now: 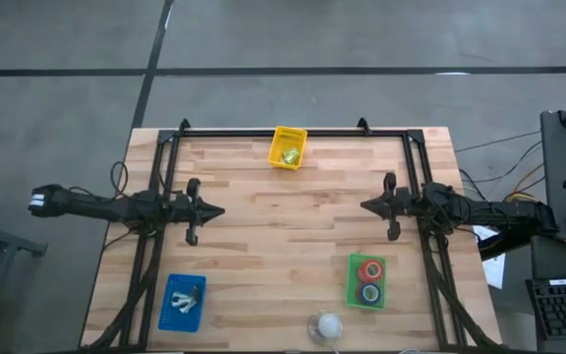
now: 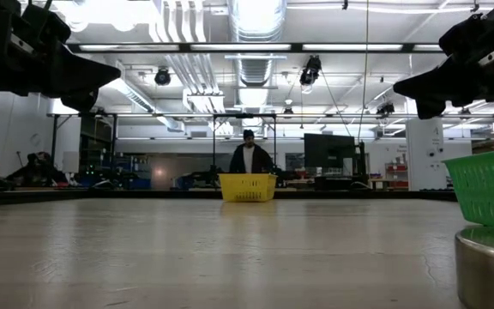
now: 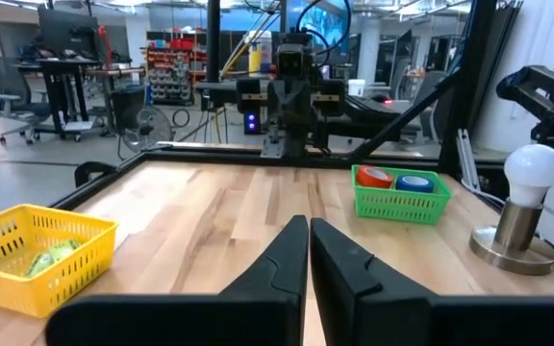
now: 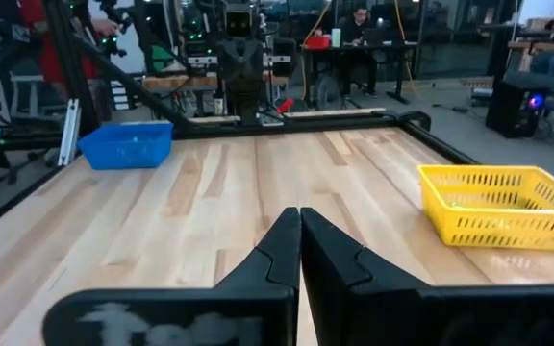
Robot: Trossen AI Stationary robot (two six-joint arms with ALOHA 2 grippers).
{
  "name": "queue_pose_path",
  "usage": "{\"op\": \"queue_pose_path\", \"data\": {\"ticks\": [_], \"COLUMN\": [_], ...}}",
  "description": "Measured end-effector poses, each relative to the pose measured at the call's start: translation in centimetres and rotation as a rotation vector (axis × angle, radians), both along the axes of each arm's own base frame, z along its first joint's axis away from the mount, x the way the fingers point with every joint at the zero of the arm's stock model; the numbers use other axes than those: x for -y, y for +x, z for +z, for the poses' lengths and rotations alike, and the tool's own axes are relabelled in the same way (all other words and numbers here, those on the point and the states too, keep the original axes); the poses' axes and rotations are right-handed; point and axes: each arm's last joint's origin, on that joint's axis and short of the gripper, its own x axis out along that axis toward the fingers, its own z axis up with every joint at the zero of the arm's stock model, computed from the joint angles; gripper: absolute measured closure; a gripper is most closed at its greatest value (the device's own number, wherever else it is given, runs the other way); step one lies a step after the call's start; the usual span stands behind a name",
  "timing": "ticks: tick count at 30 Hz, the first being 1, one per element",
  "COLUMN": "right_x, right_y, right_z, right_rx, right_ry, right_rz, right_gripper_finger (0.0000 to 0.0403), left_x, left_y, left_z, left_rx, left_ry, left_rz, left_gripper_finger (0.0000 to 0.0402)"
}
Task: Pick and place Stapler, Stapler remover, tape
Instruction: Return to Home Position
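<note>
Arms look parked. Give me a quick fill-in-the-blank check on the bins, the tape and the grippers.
1. The tape rolls lie in the ____ bin.
2. The left gripper and the right gripper are both ____, holding nothing.
3. The blue bin stands on the ____ arm's side of the table.
4. The white ball-like object stands farthest from the ____ bin.
Missing words: green; shut; left; yellow.

In green bin (image 1: pixel 350 285), red tape roll (image 1: pixel 368 267) and blue tape roll (image 1: pixel 368 292) lay flat, side by side; silvery stapler removers (image 1: pixel 185 298) lay in blue bin (image 1: pixel 170 320).
</note>
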Motion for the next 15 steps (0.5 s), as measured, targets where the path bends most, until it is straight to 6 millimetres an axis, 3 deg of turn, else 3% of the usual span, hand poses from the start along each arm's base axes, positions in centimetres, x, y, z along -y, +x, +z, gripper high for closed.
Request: {"op": "queue_pose_path", "data": {"ticks": [15], "right_x": [0.0], "right_y": [0.01], "right_z": [-0.04], "right_rx": [-0.003], "right_ry": [0.032], "right_rz": [-0.002], "right_gripper_finger": [0.0394], "left_x": [0.0], "left_y": [0.0], "left_z": [-0.07], "left_rx": [-0.006], "left_ry": [0.0], "left_rz": [0.0], "left_gripper_finger": [0.0378]}}
